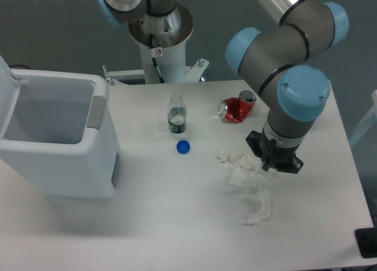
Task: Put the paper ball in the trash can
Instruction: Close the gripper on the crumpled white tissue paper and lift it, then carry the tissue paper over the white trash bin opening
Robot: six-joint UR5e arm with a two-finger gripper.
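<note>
Fixed camera view of the white table (177,224). Nearest the camera, right of centre, lies the paper ball (247,185), a loosely crumpled white tissue spread in an irregular strip from near the table's middle toward the front edge. The gripper (272,162) hangs directly above the strip's far end, pointing straight down; its dark fingers are seen from above and behind, so their opening cannot be told, nor whether they touch the paper. The arm descends from the upper right: a grey wrist segment with a blue end cap sits above the gripper, and further grey links with blue caps rise out of the picture. At left stands the trash can (59,165), a white bin with a grey panel on its rim, its lid raised at the far left, well apart from the paper. Farther back lie a blue bottle cap (183,146), an upright uncapped clear bottle (177,115), and a crushed red can (237,109) on its side. The arm's base column (160,44) stands behind the table.
</note>
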